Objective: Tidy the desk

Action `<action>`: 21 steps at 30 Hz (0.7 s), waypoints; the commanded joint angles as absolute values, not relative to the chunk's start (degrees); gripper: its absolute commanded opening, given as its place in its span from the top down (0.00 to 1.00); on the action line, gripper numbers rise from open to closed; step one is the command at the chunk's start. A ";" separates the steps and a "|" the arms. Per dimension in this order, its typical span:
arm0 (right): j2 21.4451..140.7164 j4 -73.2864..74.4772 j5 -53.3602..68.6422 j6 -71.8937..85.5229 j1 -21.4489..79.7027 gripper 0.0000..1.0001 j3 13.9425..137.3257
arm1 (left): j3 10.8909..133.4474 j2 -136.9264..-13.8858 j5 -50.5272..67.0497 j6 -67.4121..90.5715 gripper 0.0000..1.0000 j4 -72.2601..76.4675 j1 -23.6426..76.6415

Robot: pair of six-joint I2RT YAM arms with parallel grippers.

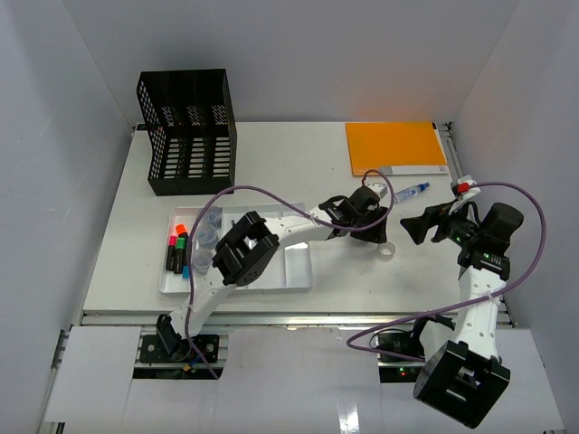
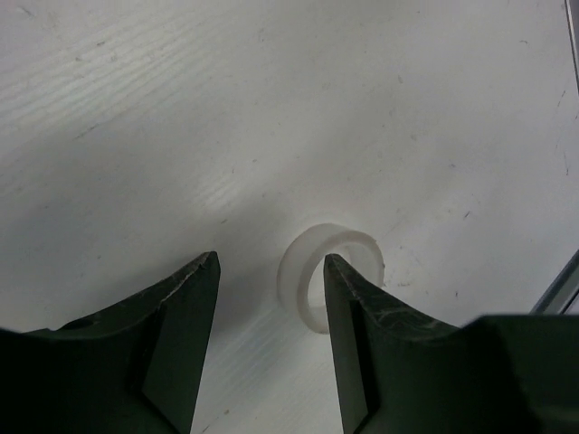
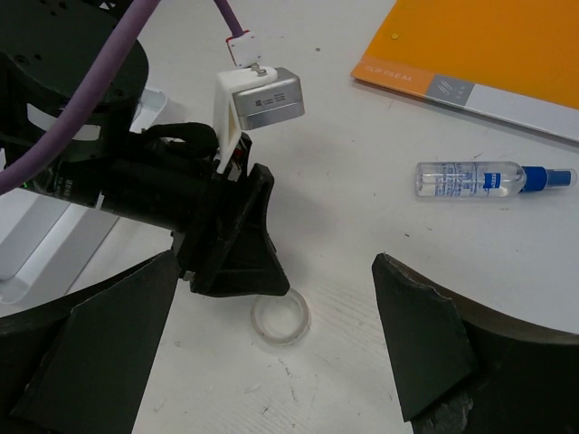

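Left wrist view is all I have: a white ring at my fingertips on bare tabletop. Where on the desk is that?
Observer: The ring lies on the desk, to the right of the white tray.
Operator: Right arm close?
Observer: Yes. The right gripper is open, apart from the ring, and faces the left gripper.
Operator: Other loose items there?
Observer: A spray bottle lies beyond the ring, just in front of an orange folder.
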State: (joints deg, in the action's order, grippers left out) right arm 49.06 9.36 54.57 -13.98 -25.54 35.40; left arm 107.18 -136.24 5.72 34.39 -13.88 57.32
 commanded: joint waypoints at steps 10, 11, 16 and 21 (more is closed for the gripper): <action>47.90 7.47 56.34 -12.74 -25.93 0.06 35.77 | 115.40 -139.60 -4.45 29.50 0.52 -22.68 61.11; 47.90 7.47 56.30 -12.74 -25.93 0.06 35.77 | 115.10 -139.45 -4.61 29.19 0.51 -22.76 61.30; 48.00 7.54 56.34 -12.95 -25.93 0.06 35.68 | 114.02 -138.24 -3.96 29.68 0.46 -22.47 61.35; 48.25 7.56 56.42 -13.27 -25.93 0.06 35.51 | 111.58 -135.76 -2.52 30.87 0.40 -20.06 61.35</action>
